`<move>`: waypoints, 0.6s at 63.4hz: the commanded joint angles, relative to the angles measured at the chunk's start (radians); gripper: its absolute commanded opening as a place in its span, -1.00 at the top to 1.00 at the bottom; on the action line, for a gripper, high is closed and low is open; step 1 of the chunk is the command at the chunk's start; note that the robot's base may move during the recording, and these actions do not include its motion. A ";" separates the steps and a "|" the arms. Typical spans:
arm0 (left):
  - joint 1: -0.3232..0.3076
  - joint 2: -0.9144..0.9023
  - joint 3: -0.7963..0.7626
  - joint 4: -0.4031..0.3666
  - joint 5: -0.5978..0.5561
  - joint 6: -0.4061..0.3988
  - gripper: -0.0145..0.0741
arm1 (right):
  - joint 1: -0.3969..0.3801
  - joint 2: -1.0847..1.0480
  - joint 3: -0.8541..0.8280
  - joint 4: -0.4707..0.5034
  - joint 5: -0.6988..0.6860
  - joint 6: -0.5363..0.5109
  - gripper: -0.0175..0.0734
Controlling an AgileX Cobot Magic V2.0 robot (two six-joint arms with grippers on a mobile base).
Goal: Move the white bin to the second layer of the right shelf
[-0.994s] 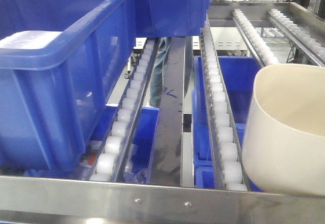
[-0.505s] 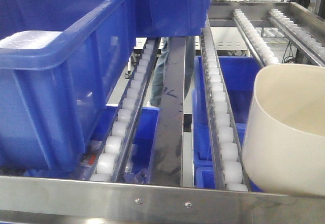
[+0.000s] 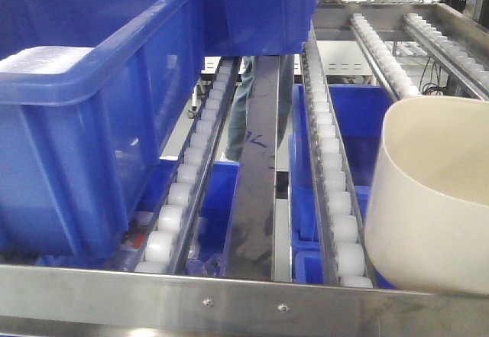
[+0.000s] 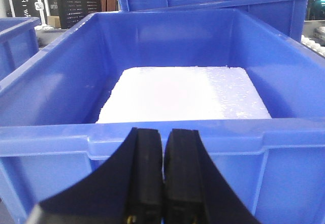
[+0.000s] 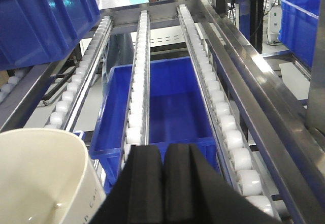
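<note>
White bin [image 3: 432, 199] at lower right of front view, upright, rim above the steel front rail [image 3: 244, 300], base hidden behind it. Also in right wrist view, bottom left [image 5: 43, 176], just beside the right hand [image 5: 163, 183]. Right hand fingers pressed together, clenched on nothing visible; not gripping the bin's rim in this view. Left hand [image 4: 162, 176] also clenched, empty, hovering in front of a blue crate [image 4: 167, 132] with a white foam slab [image 4: 183, 94] inside.

Judged step: placement on the roller level, near done or just done. Bin seemed to sit at the front end of the right-hand roller tracks [image 3: 330, 176], against or just behind the rail. Next move, as a guess: confirm the bin rests on the rollers, then draw the right hand back without knocking the rim; if not seated, push it further up the track.

Hard to tell: whether the bin's base touched the rollers, since rail and frame edge cut it off. Right side of bin out of frame. Which shelf level this was not countable from these views. Lower blue crate [image 5: 172, 107] visible beneath the tracks. Person's legs [image 3: 243, 108] behind the rack, partly blocked. Any printed text on bin wall unreadable.
</note>
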 commanded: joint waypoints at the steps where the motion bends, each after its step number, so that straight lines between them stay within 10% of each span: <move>1: -0.003 -0.013 0.033 -0.003 -0.089 -0.007 0.48 | -0.009 -0.021 -0.017 -0.015 -0.098 0.005 0.49; 38: -0.003 -0.013 0.033 -0.003 -0.089 -0.007 0.48 | -0.009 -0.021 -0.017 -0.015 -0.078 0.004 0.49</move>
